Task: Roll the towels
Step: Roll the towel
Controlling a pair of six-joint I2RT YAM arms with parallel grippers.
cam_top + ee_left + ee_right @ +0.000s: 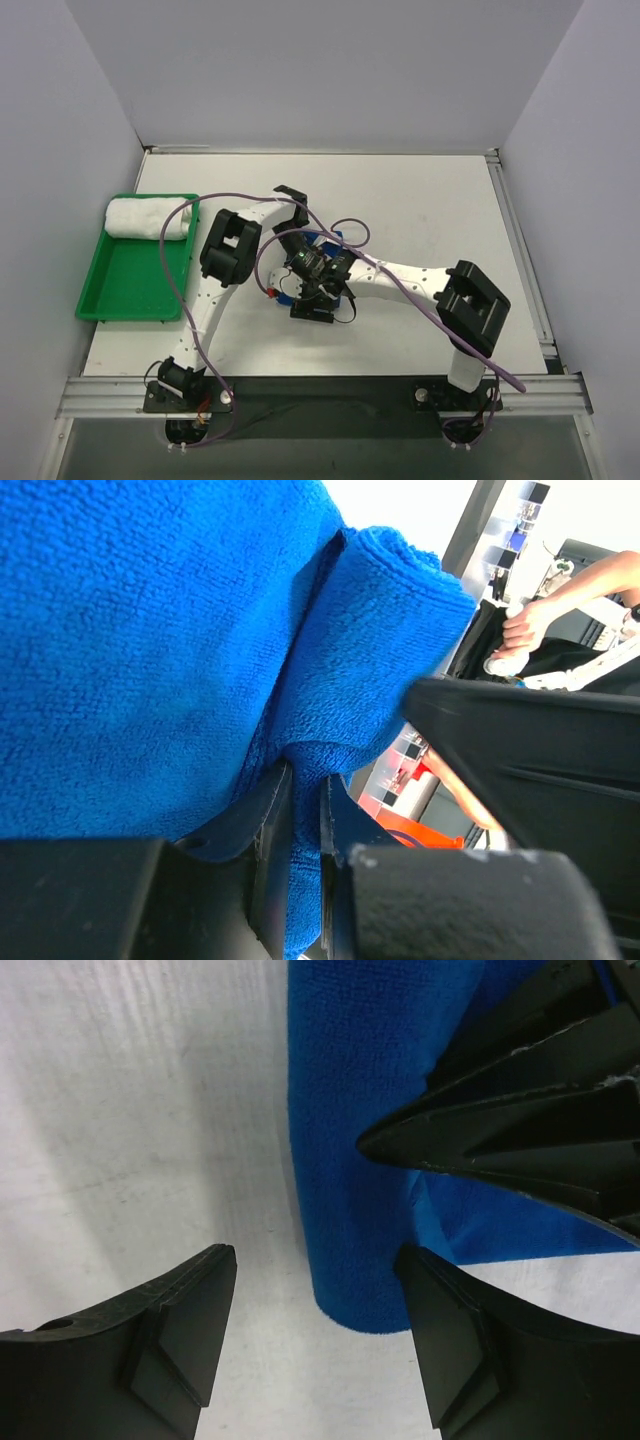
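**Left gripper pinches blue towel; right gripper spread at its end**

The blue towel lies near the middle of the table, mostly hidden in the top view beneath the two wrists that meet over it.

In the left wrist view, the left gripper has its fingers drawn nearly together, with a fold of the blue towel nipped between them. A rolled edge of the cloth runs up toward 1 o'clock from the pinch.

The right gripper stands wide apart and holds nothing. In its view the blue towel comes down from 12 o'clock as a roll. Its rounded end sits between the fingers, close against the 3 o'clock one, with bare table between it and the 9 o'clock one. The left gripper's black body juts in from 2 o'clock, over the cloth.

The tray sits at the table's 9 o'clock edge. The white towel, rolled, lies across the tray's 12 o'clock end.
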